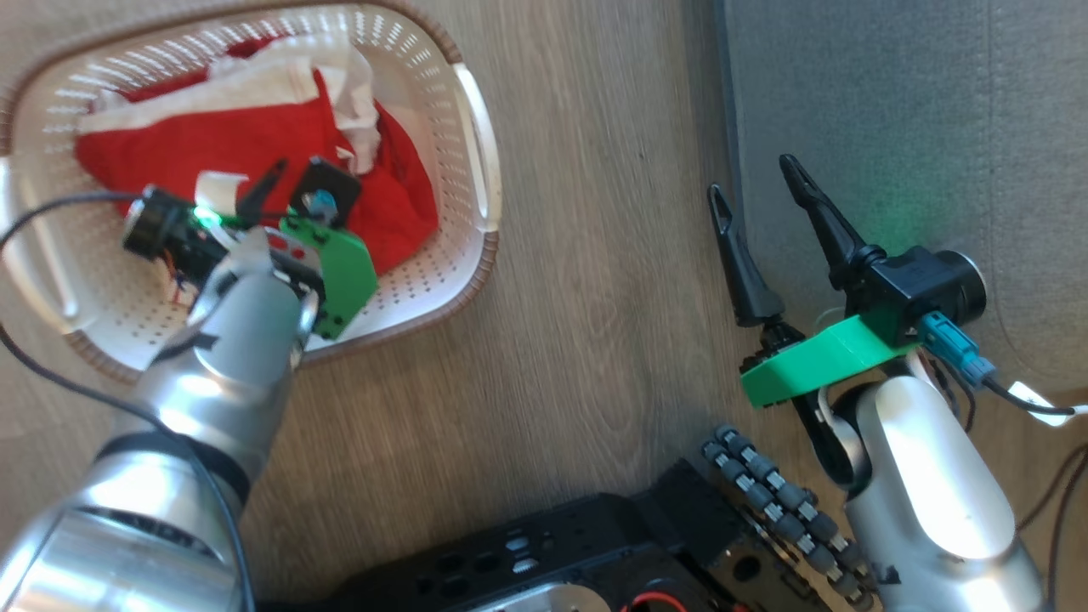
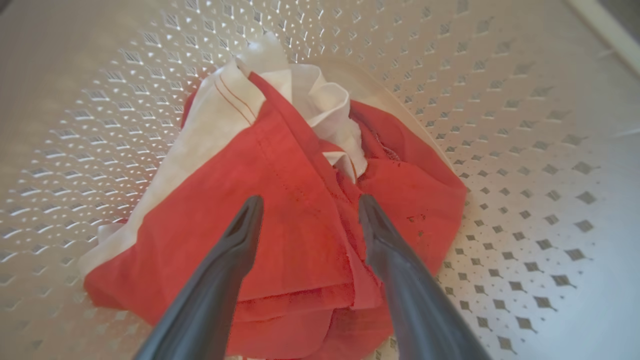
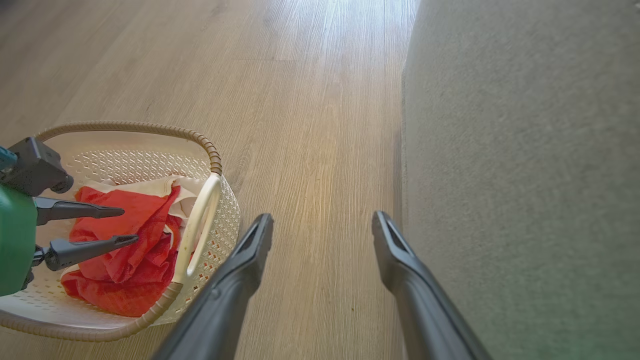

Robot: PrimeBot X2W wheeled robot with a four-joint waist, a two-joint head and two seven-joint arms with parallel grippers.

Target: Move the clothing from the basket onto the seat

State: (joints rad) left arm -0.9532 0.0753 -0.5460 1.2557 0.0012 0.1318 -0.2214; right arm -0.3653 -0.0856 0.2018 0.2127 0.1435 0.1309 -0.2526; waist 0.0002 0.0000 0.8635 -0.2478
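Pale wood-look floor (image 3: 310, 100) runs under everything, with the basket (image 1: 476, 127) at ten o'clock in my head view and the grey seat (image 1: 892, 102) at two o'clock. All the clothing (image 2: 300, 165) lies heaped in the basket: red folds with a white piece tucked in at twelve o'clock of the heap. My left pincer (image 2: 310, 201) hangs close over that heap, fingers spread wide, gripping nothing. My right pincer (image 3: 322, 217) is likewise spread and empty, over the floor just beside the seat's edge. I judge the fabric light, limp and loosely layered — a pinch on one flat sheet would likely peel off a single layer or slip. The raised crease between my left fingers, where several folds bunch, looks the best place to bite — deep enough to gather more than one layer.
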